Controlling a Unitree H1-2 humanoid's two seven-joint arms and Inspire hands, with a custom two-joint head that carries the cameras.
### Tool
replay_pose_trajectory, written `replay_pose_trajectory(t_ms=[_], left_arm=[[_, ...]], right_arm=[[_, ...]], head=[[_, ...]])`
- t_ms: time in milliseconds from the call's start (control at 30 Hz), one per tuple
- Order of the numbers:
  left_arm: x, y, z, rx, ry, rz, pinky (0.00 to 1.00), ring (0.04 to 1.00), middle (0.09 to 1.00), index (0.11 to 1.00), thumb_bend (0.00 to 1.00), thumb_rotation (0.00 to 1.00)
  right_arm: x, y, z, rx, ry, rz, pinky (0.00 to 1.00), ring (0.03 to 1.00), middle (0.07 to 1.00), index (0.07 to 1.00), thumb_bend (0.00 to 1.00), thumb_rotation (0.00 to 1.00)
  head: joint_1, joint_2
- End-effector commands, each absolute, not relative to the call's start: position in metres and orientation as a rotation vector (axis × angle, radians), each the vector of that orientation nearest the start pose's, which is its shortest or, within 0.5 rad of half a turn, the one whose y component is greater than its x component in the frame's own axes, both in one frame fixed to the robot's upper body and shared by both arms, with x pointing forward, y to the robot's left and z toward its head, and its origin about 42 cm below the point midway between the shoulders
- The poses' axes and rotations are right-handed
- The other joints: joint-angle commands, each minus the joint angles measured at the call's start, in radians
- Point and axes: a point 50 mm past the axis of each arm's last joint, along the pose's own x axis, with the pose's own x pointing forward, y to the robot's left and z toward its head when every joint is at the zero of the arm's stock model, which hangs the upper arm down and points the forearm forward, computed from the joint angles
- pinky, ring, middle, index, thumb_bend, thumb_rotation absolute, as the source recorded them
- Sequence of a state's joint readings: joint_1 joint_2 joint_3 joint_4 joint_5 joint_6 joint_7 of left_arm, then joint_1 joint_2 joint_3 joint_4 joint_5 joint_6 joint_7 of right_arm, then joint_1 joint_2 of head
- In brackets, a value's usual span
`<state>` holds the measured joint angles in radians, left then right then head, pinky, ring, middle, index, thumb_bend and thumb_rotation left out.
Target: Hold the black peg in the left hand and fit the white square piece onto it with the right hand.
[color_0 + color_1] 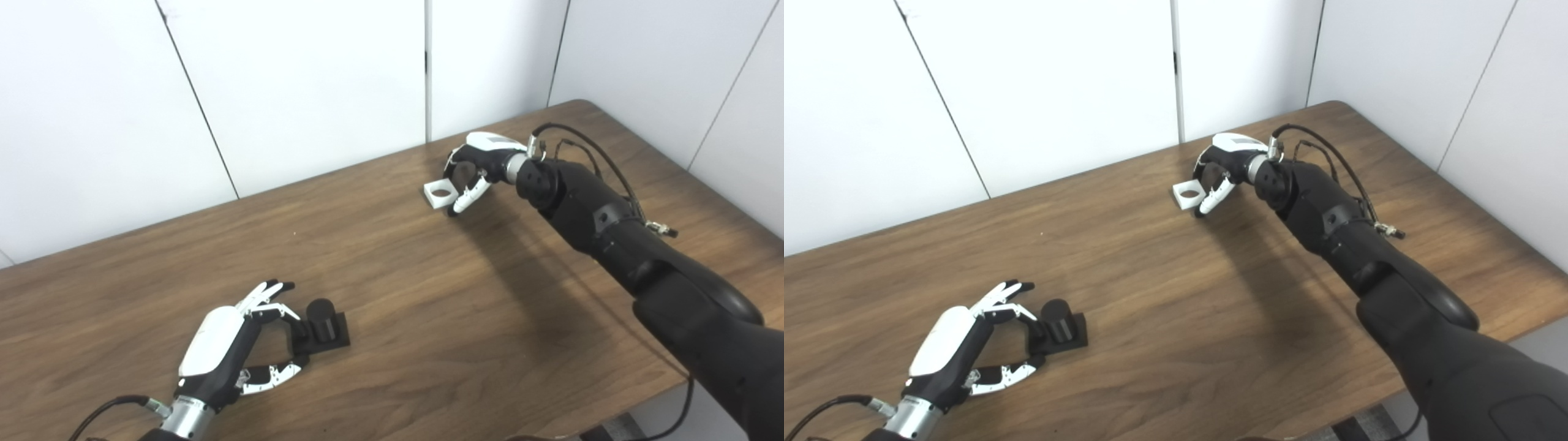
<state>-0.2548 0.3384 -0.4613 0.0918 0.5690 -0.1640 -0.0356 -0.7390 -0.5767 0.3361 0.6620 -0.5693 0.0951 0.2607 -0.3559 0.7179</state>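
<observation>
Wood table point(392, 306): left hand point(236, 346), fingers spread, holds the black peg point(323, 324) by its base; right hand point(474, 168) curls loosely beside the white square piece point(440, 195), far across from the peg.

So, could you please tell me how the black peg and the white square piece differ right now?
The black peg is a dark upright post on a flat base, near the table's front left; the white square piece is a pale block with a round hole, far back. The left hand holds the peg's base; the right hand curls over the piece. Both rest on the table.
</observation>
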Motion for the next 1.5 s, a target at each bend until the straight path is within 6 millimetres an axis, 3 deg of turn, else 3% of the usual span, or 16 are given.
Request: replay_pose_trajectory(t_ms=[0,833,1467], left_arm=[[0.312,0.199,0.084,1.06,-0.131,-0.66,0.9,0.958,0.906,0.494,0.52,0.08],[0.311,0.198,0.085,1.066,-0.13,-0.662,0.89,0.957,0.904,0.494,0.52,0.08],[0.315,0.199,0.086,1.065,-0.136,-0.668,0.89,0.963,0.91,0.494,0.52,0.08]], right_arm=[[0.498,-0.344,0.217,-1.244,0.166,0.252,0.82,0.908,0.9,0.504,0.52,0.16],[0.491,-0.347,0.212,-1.196,0.083,0.192,0.82,0.89,0.837,0.484,0.52,0.14],[0.472,-0.347,0.249,-1.034,-0.067,0.044,0.87,0.932,0.852,0.482,0.52,0.13]], head=[[-0.002,0.002],[0.001,0.013],[-0.001,0.015]])
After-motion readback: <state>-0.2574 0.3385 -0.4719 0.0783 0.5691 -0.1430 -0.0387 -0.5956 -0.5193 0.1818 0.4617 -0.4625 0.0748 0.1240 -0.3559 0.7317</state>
